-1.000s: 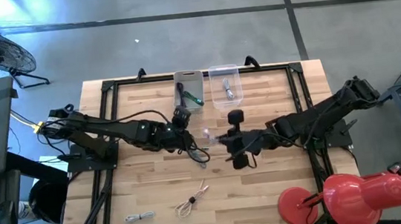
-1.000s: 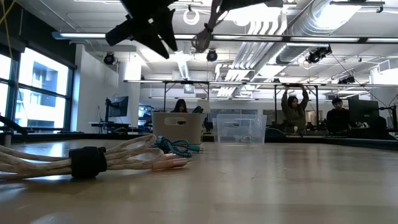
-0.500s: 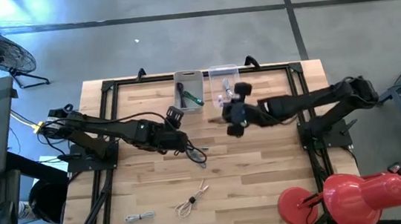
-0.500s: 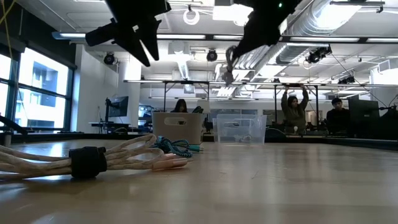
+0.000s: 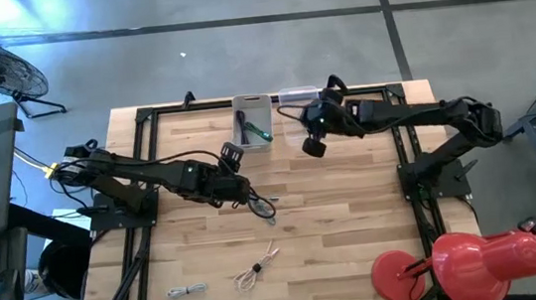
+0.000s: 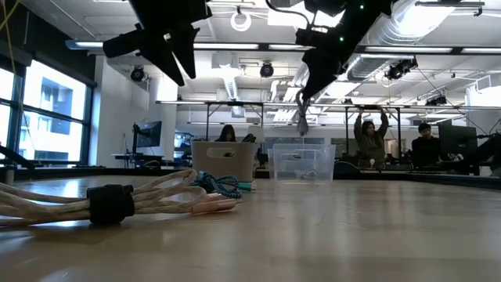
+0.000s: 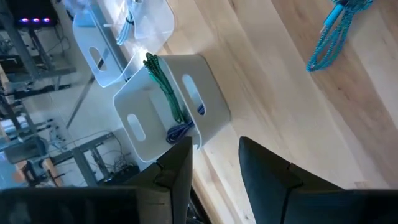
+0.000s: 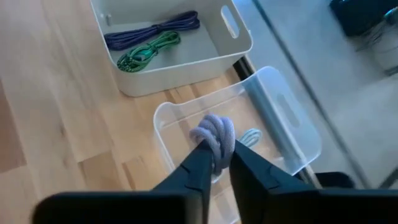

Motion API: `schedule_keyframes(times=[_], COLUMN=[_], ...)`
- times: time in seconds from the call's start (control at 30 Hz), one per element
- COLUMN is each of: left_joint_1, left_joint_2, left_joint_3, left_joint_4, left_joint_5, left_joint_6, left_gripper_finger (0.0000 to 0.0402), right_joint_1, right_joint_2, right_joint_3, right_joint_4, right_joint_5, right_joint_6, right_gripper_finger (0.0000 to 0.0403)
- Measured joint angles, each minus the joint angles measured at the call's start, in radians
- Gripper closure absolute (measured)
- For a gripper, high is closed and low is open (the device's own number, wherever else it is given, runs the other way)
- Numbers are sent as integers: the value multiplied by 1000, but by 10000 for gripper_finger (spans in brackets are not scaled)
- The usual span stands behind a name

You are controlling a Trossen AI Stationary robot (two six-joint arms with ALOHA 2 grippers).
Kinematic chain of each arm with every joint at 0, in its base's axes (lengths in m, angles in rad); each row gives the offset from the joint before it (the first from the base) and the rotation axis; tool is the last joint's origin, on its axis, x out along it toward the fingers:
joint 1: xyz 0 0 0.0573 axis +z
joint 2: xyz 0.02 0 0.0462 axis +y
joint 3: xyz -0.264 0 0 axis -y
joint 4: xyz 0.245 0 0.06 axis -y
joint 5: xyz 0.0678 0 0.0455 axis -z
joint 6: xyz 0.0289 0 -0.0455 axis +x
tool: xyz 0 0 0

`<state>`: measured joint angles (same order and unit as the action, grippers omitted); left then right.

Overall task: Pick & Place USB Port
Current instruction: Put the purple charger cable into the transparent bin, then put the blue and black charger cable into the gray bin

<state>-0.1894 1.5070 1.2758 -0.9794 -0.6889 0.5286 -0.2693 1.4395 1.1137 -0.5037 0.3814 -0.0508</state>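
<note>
My right gripper point(image 8: 216, 152) is shut on a pale lilac coiled USB cable point(image 8: 216, 132) and hovers over the clear bin point(image 8: 297, 127) at the table's far edge point(image 5: 298, 94). In the low view the cable point(image 6: 302, 124) dangles below that gripper point(image 6: 304, 108), above the clear bin point(image 6: 304, 163). The clear bin has a pale cable lying in it. My left gripper point(image 7: 214, 144) is open and empty, raised over the table's middle point(image 5: 243, 175), facing the white bin point(image 7: 163, 102). My right gripper pinches the coiled cable at its upper loops point(image 8: 214, 144) between the two fingers, coming from above and slanting toward the far edge. The bundle is lifted clear and hangs below the fingertips, over the clear bin's opening.
The white bin point(image 5: 252, 122) holds green and purple cables. A beige cable point(image 5: 258, 267) and a white one point(image 5: 187, 290) lie on the table. A teal cable point(image 7: 339, 30) shows too. A red lamp point(image 5: 464, 259) stands at the near right corner.
My right gripper has carried the pale cable from the table's middle, toward the far edge, to above the clear bin, staying shut on it. My left gripper has drawn back a little toward the left.
</note>
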Motion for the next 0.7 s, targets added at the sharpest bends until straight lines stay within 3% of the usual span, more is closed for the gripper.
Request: schedule_keyframes(times=[0.2, 0.43, 0.53, 0.7], left_joint_1=[0, 0, -1, -1], left_joint_2=[0, 0, 0, -14], left_joint_3=[0, 0, 1, 1], left_joint_4=[0, -33, -174, -465], left_joint_5=[20, 22, 23, 24], left_joint_6=[-13, -41, -108, -361], left_gripper_finger=[275, 275, 275, 275], right_joint_1=[-27, -23, -23, 9], right_joint_2=[0, 1, 1, 1], right_joint_3=[0, 0, 0, 0], right_joint_4=[0, 0, -4, -27], right_joint_5=[-59, -105, -229, -422], right_joint_6=[27, 53, 54, 64], right_gripper_finger=[310, 295, 296, 296])
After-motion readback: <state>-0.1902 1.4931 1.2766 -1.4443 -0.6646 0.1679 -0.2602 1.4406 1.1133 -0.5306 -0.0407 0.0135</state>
